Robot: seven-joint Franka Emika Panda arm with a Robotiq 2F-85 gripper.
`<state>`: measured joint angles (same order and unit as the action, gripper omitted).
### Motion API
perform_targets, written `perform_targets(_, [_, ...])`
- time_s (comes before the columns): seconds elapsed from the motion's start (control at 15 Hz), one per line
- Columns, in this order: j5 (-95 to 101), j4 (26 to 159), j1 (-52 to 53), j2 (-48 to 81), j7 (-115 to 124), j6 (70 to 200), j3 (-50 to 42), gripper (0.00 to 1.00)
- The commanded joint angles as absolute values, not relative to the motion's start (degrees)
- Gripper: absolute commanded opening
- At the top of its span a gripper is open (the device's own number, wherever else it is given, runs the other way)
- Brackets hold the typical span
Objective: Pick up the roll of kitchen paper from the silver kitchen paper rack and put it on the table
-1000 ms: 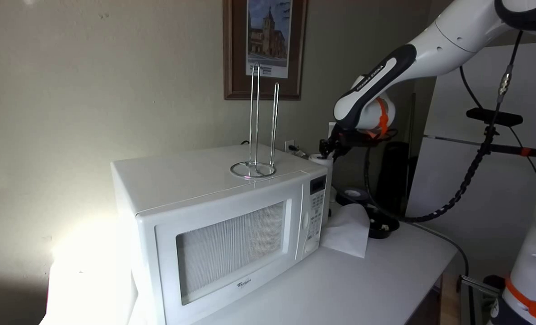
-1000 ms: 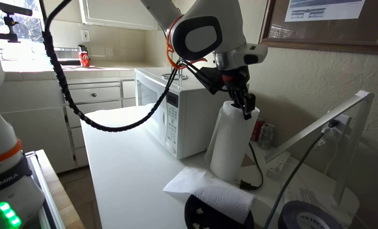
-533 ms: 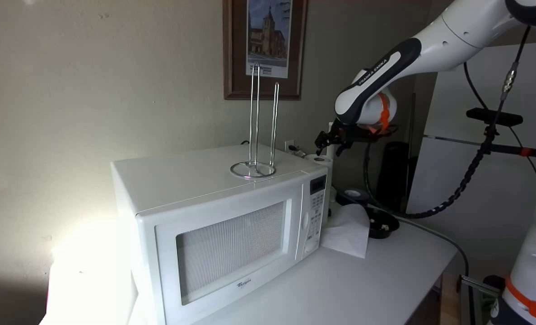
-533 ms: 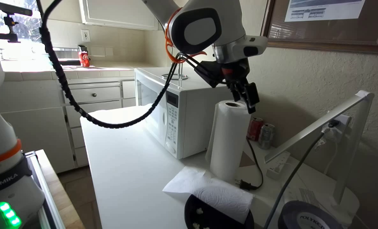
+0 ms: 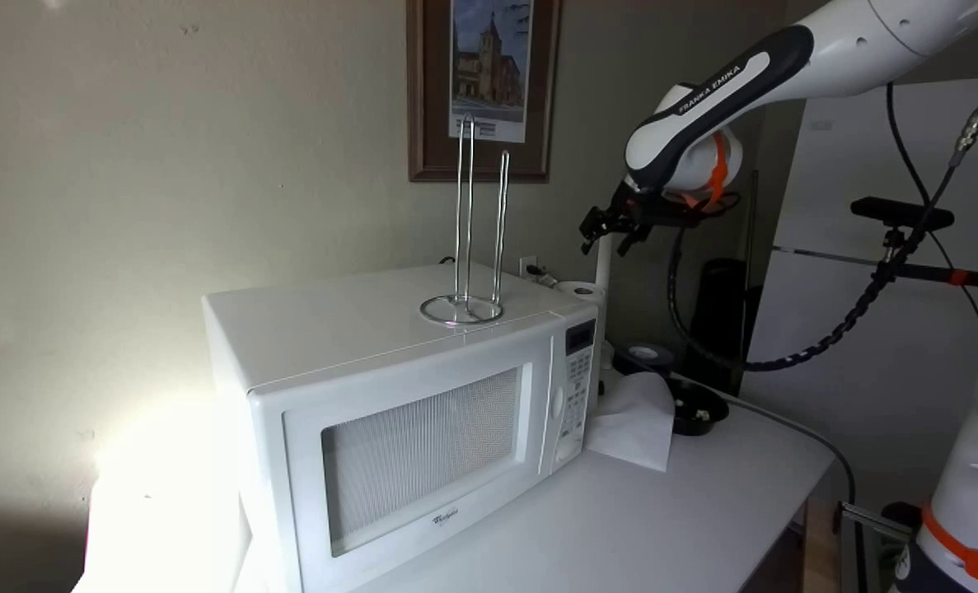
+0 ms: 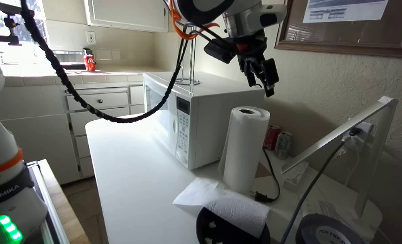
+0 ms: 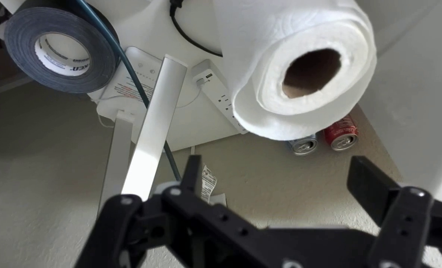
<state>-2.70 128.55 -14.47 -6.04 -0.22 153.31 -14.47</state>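
The roll of kitchen paper [image 6: 245, 149] stands upright on the white table [image 6: 129, 162], beside the microwave's end; in an exterior view only its top shows behind the microwave. Seen from the wrist, the roll [image 7: 250, 41] shows its brown hollow core, beyond my fingertips. My gripper [image 6: 261, 87] hangs above and apart from the roll. In the wrist view the gripper [image 7: 276, 162] is open, its fingers wide apart with nothing between them. On top of the microwave the silver kitchen paper rack [image 5: 460, 322] stands bare; my arm's cables cross in front of it in an exterior view.
A white microwave [image 6: 221, 118] occupies the table by the roll. Crumpled tissue [image 6: 221, 203], a black bowl [image 6: 228, 232] and a tape roll [image 6: 322, 230] lie in front. A lamp bar [image 6: 336, 136] slants nearby. A red can [image 6: 272, 137] and silver can [image 6: 283, 145] stand behind.
One second ago a finger reached into the roll's core and the roll leaned. The fingers have since spread and let go, my gripper has risen clear, and the roll has settled upright.
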Motion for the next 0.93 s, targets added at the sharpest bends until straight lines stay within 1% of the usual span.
perform_targets(0.0, [-0.04,127.53,-14.95,-10.65,2.04,146.77,-14.07,1.00])
perform_targets(0.6, [3.69,123.79,-15.79,-15.84,4.69,135.98,-13.44,1.00])
perform_targets(0.67, [1.83,123.75,-15.03,-14.93,2.68,138.64,-14.27,1.00])
perform_targets(0.87, [2.25,123.48,-15.09,-15.35,3.04,137.29,-14.23,1.00])
